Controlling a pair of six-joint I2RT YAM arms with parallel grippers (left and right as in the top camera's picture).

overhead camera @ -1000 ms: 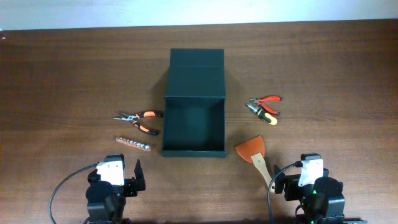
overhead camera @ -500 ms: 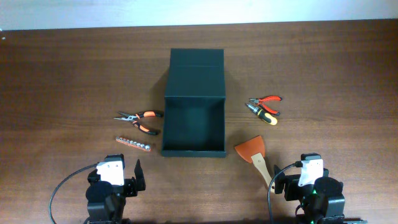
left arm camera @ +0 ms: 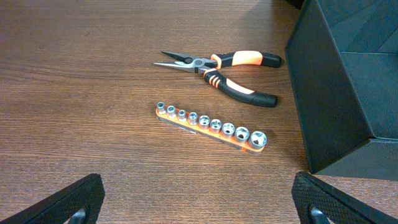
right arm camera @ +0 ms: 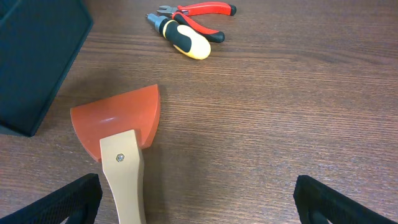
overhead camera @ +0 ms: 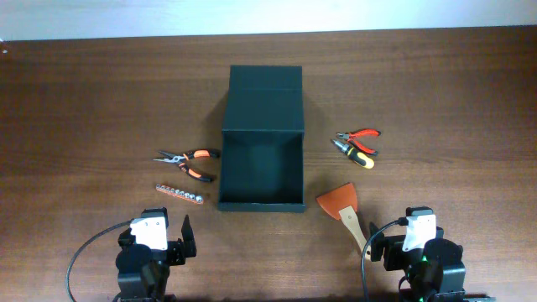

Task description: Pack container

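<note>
The dark green-black container stands open at the table's middle, its flap lid laid flat behind it; it also shows in the left wrist view and the right wrist view. Left of it lie orange-handled long-nose pliers and an orange socket rail. Right of it lie red pliers, a yellow-black screwdriver and an orange scraper with a wooden handle. My left gripper and right gripper are open and empty near the front edge.
Brown wooden table all around. A pale wall strip runs along the far edge. The scraper handle lies close beside my right gripper's left finger.
</note>
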